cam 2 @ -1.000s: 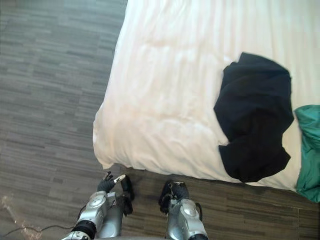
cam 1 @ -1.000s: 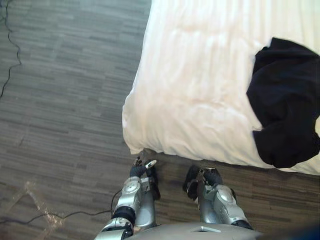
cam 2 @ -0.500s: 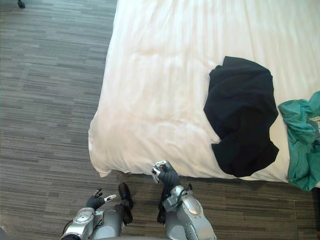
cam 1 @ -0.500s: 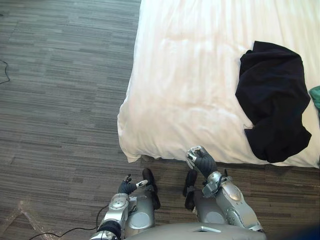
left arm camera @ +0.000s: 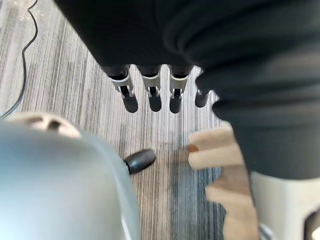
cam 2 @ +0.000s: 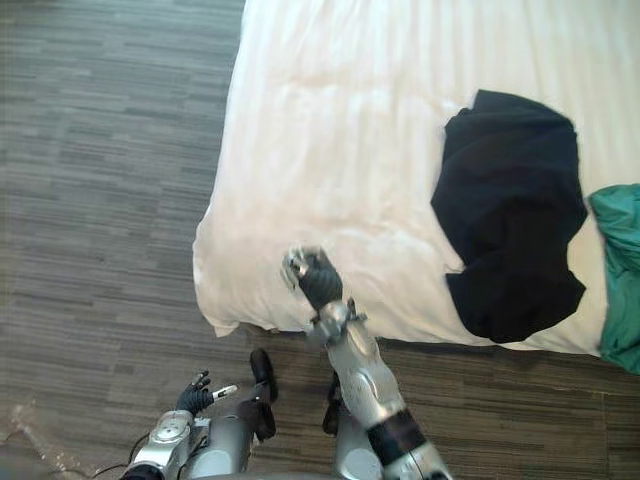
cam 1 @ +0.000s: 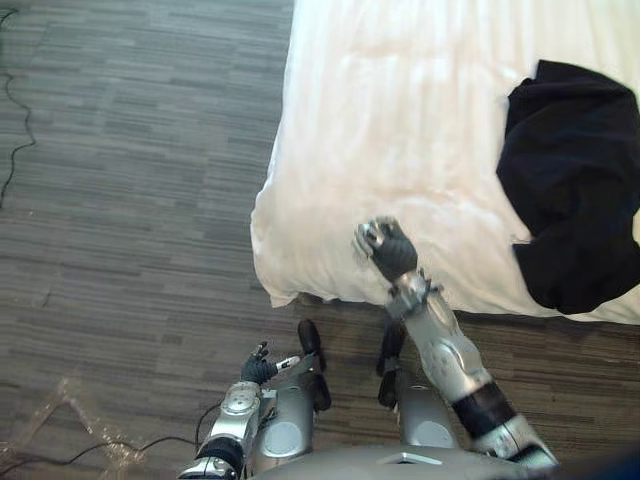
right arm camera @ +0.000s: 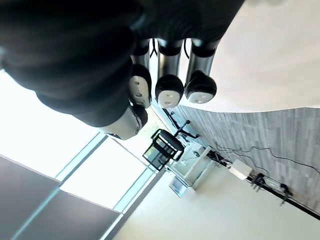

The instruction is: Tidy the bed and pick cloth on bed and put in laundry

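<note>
Two cloths lie on the bed (cam 1: 400, 150). The black cloth (cam 1: 575, 180) is bunched on the white cover toward the robot's right, with its lower end close to the near edge of the mattress. The teal cloth (cam 2: 622, 270) lies just beside it, further right, at the border of the right eye view. The rest of the cover is lightly creased, and its near-left corner hangs down to the floor (cam 1: 130, 200).

The floor is laid in grey striped planks. It runs along the left side of the bed and across the foot, where the robot stands. A scrap of clear film (cam 1: 80, 415) lies on it at the lower left.

The right hand (cam 1: 385, 250) is held over the near-left corner of the bed, apart from both cloths. Its fingers (right arm camera: 170, 90) are curled and hold nothing. The left hand (cam 1: 260, 368) hangs low over the floor with its fingers (left arm camera: 155, 97) straight and empty.

In the right wrist view, bright window panes (right arm camera: 65, 165) and a pale wall (right arm camera: 225, 210) border the room.
</note>
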